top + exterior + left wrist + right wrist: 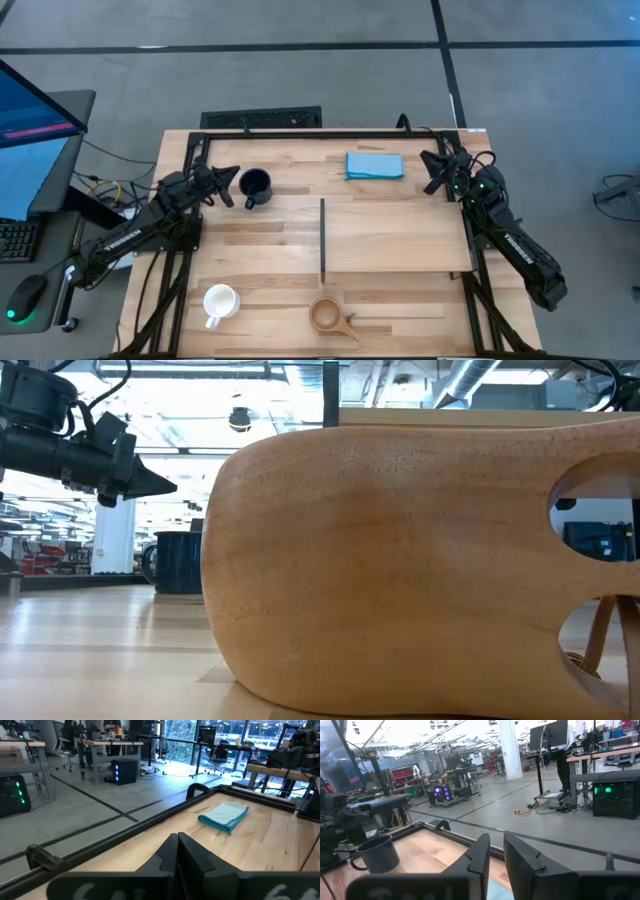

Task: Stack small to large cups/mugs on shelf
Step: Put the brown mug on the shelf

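The glossy black mug (255, 186) stands upright at the far left of the table, also visible in the low view (178, 562) and the right wrist view (377, 854). The white mug (220, 303) stands near the near-left edge. The tan wooden cup (328, 315) sits at the near edge and fills the low view (400, 560). The pale-wood shelf (400, 237) lies flat, with its black strip (322, 240) on its left side. My left gripper (228, 183) hovers shut just left of the black mug. My right gripper (432, 172) hovers right of the blue cloth, its fingers a narrow gap apart (496, 851).
A folded blue cloth (375, 165) lies at the far edge, just beyond the shelf. A black frame rail (330, 133) runs along the table's far side. Bare tabletop lies between the black mug and the white mug.
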`<act>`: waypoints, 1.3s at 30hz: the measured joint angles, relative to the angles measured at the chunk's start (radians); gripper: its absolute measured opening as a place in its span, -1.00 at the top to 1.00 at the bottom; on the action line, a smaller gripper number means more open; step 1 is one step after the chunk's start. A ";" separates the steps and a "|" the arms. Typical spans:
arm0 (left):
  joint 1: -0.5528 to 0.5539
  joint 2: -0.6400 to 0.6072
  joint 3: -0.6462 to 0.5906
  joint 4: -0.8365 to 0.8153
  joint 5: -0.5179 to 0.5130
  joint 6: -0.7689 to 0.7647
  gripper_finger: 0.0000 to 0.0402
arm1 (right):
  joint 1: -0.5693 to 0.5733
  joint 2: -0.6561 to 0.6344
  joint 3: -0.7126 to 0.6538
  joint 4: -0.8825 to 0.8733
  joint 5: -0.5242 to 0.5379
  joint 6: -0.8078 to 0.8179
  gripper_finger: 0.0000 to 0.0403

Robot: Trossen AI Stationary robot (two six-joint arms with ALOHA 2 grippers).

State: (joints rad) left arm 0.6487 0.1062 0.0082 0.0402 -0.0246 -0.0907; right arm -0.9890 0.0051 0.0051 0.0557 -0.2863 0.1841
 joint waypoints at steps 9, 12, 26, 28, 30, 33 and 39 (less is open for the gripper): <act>0.000 0.000 0.000 -0.003 0.000 0.000 1.00 | 0.000 0.000 0.000 0.000 0.000 -0.005 0.48; 0.000 0.000 0.000 -0.004 0.000 0.000 1.00 | 0.000 0.000 0.000 0.000 0.000 -0.006 0.49; -0.001 0.000 0.000 -0.008 -0.002 -0.030 1.00 | 0.000 0.000 0.000 0.000 0.000 -0.008 0.49; -0.001 0.000 0.000 -0.009 0.002 -0.034 1.00 | 0.000 0.000 0.000 0.000 0.000 -0.008 0.49; -0.001 0.000 0.000 -0.009 -0.001 -0.030 1.00 | 0.000 0.000 0.000 0.000 0.000 -0.008 0.49; -0.001 0.000 0.000 -0.009 -0.001 -0.048 1.00 | 0.000 0.000 0.000 0.000 0.000 -0.008 0.49; -0.001 0.000 0.000 -0.009 -0.001 -0.029 1.00 | 0.000 0.002 0.034 0.041 -0.013 -0.032 0.49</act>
State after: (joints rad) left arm 0.6479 0.1066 0.0082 0.0307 -0.0257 -0.1196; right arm -0.9890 0.0067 0.0393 0.0971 -0.2991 0.1522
